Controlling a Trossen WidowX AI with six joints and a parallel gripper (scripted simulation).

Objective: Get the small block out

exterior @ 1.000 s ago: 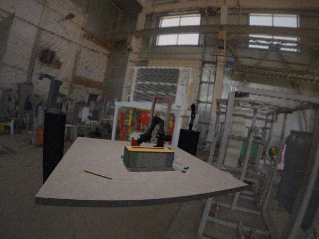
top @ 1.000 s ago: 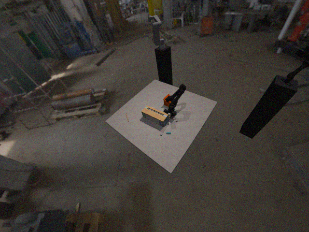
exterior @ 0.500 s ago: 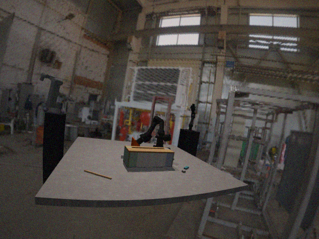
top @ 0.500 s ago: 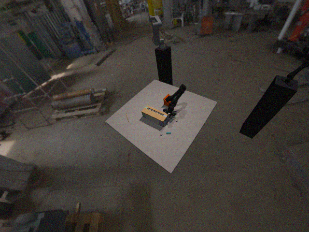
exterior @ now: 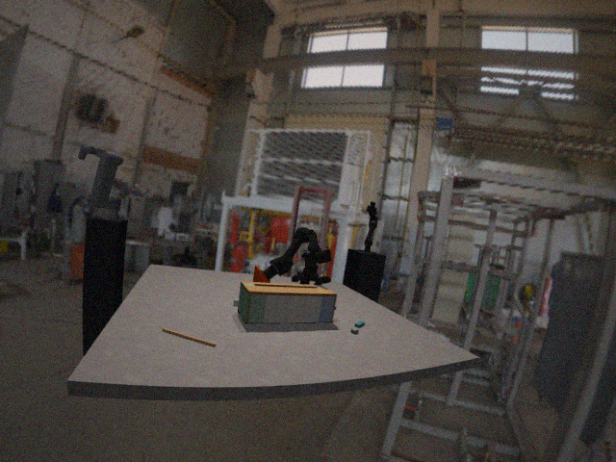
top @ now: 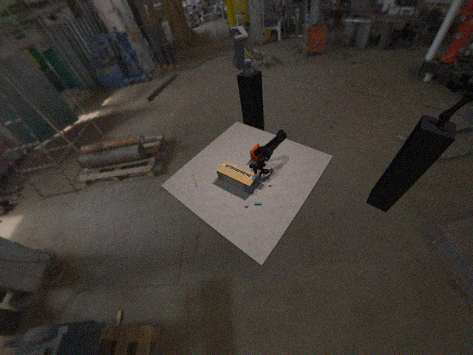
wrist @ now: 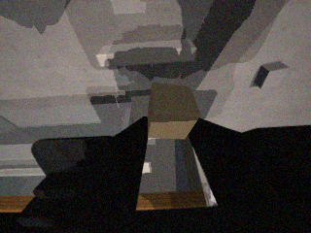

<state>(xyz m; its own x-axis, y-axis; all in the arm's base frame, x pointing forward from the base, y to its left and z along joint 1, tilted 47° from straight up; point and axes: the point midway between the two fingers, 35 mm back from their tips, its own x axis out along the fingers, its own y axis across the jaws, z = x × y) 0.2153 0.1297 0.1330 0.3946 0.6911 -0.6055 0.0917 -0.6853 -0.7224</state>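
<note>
The black pincer is clamping partway shut on the small tan cube block, just beside the tan-topped clear-fronted box above the grey surface, needing a straight, steady lift away.

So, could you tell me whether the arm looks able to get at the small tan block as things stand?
Yes, it seems so already: the end effector is shut on the tan block, fingers on either side, beside the box. Nothing appears to block lifting it.
</note>
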